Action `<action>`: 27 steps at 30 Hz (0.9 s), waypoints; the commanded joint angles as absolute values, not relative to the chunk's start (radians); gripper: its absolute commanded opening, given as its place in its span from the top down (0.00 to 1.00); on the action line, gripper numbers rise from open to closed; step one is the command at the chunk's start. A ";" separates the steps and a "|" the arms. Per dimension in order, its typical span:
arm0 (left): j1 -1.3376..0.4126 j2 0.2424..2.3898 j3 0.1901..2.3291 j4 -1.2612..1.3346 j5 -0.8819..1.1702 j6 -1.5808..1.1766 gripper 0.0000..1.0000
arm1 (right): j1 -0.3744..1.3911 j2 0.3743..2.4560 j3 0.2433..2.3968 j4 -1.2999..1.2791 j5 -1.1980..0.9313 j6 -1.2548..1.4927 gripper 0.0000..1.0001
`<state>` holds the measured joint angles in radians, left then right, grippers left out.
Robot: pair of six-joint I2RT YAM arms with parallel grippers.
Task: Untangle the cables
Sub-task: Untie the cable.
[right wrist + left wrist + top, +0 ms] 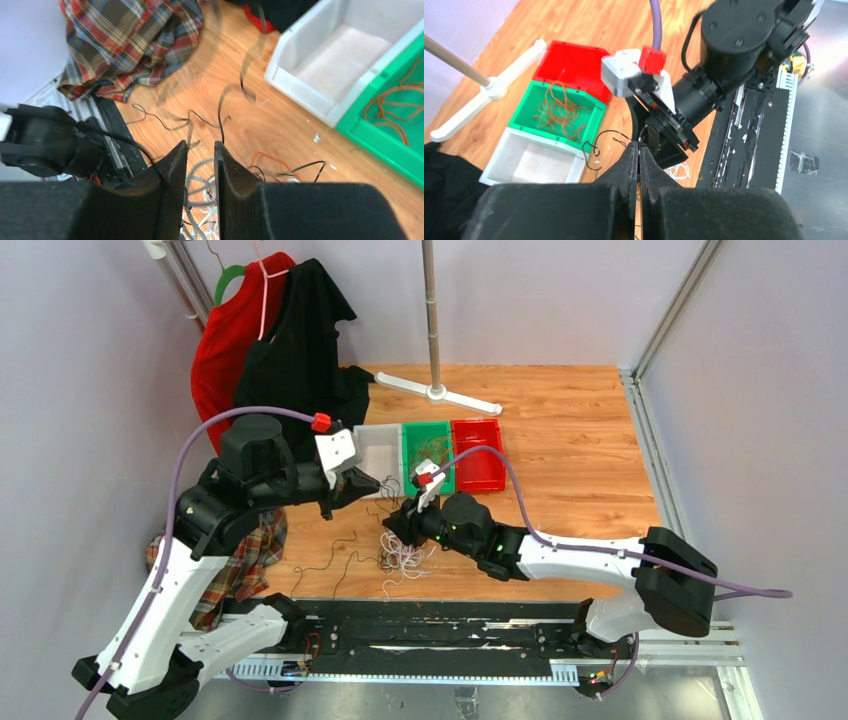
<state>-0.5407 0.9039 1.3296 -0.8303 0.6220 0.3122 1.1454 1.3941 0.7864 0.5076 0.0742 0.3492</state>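
The cables lie near the table's front edge. A white tangle (402, 556) has an orange strand (265, 157) and loose black strands (330, 560) beside it. My left gripper (639, 146) is shut on a thin black cable (596, 142), which curls out from its fingertips above the table. In the top view the left gripper (383, 484) hangs just in front of the white bin. My right gripper (200, 145) is open by a narrow gap over the white tangle (202, 200). A blurred black cable (220, 117) rises past its right fingertip. The right gripper (393, 528) sits close below the left one.
Three bins stand in a row: white (378, 448), green (430, 452) holding orange cables, and red (477, 455). A plaid cloth (235, 565) drapes the left front corner. Behind are a hanger stand (436, 392) and red and black clothes (270, 350).
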 commanded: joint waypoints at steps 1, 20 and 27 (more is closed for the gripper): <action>-0.546 0.906 1.430 -0.853 0.591 0.280 1.00 | 1.160 1.402 0.700 0.609 0.140 0.382 0.73; -0.547 1.029 1.820 -0.712 0.200 0.546 0.99 | 1.160 1.394 0.361 0.746 0.187 0.486 0.59; -0.546 1.062 1.857 -0.655 0.160 0.647 0.99 | 1.160 1.367 0.301 0.719 0.212 0.512 0.59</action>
